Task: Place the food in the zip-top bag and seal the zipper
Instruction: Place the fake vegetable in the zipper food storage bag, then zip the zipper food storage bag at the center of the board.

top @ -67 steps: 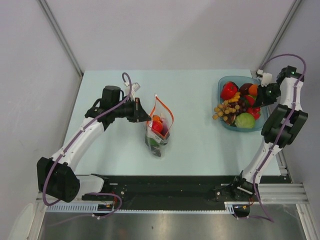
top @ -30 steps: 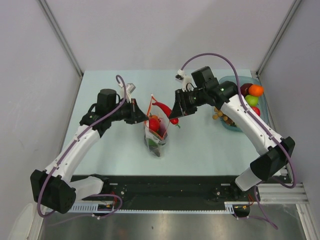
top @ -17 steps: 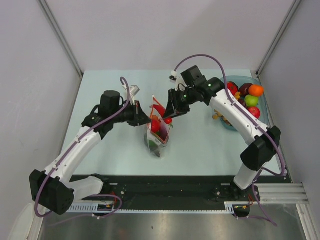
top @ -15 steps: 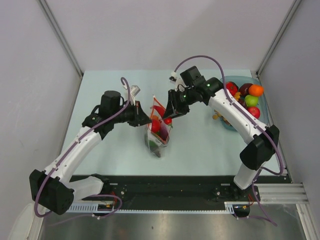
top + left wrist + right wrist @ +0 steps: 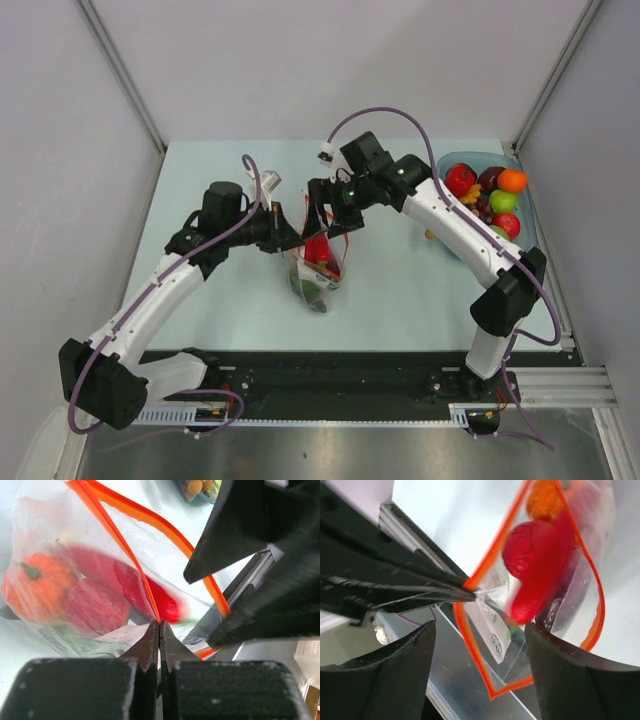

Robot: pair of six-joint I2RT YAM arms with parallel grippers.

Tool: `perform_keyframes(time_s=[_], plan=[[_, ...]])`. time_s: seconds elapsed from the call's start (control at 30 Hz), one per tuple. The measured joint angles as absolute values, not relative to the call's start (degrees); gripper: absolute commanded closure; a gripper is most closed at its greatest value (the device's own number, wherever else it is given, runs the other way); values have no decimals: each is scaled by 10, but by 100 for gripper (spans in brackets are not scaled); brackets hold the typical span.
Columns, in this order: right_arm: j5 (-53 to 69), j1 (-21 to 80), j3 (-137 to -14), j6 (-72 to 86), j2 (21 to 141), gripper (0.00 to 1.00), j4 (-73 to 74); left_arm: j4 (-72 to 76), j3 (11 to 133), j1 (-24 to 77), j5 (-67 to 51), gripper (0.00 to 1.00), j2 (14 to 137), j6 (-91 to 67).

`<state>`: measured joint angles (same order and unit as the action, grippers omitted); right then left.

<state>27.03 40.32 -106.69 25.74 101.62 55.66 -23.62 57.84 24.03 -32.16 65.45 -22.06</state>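
bag station, slightly left of centre on the table (image 5: 400, 290). zip-top bag (image 5: 318, 275) stands upright, mouth up and gaping.

left fingers (image 5: 148, 647) are pressed tight together on the zipper (image 5: 151, 607), pinching the left side of the mouth. the strip's other run bows away to the right, so the opening is a wide loop.

right fingers (image 5: 395, 670) hang just above the mouth, spread wide, nothing between them.

inside the bag:
- red pepper (image 5: 535, 590), blurred, long body pointing down into the bag. cannot tell whether it rests on anything.
- round red berry (image 5: 525, 547), touching the pepper.
- orange piece (image 5: 545, 500), just beyond the berry.
- something green and dark at the bottom, too unclear to name.

blue tray (image 5: 480, 156) sits at the far right of the table, well apart from the bag. more food (image 5: 503, 200) is heaped in it: red, green, orange and yellow pieces.
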Motion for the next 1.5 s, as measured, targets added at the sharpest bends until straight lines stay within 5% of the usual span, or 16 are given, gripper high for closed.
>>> perform_keyframes(time_s=[0.1, 0.3, 0.67, 0.73, 0.77, 0.8, 0.83, 1.13, 1.5], plan=[[287, 398, -1090, 212, 1016, 18, 559, -237, 578, 240, -323, 100, 655, -220], [314, 311, -1124, 107, 1006, 33, 564, -248, 578, 240, -335, 100, 653, -206], [405, 274, -1035, 23, 1017, 26, 533, -283, 594, 241, -352, 100, 660, -168], [431, 283, -1009, 19, 1018, 37, 527, -289, 600, 241, -352, 100, 663, -161], [442, 287, -997, 16, 1018, 51, 524, -293, 602, 241, -352, 99, 663, -158], [452, 293, -981, 15, 1018, 87, 517, -297, 605, 241, -352, 99, 663, -154], [457, 297, -971, 10, 1018, 100, 513, -301, 608, 241, -352, 99, 664, -150], [465, 322, -892, 147, 976, 100, 444, -338, 674, 241, -370, 100, 708, -102], [353, 345, -845, 377, 934, 100, 297, -296, 689, 265, -428, 50, 773, -121]])
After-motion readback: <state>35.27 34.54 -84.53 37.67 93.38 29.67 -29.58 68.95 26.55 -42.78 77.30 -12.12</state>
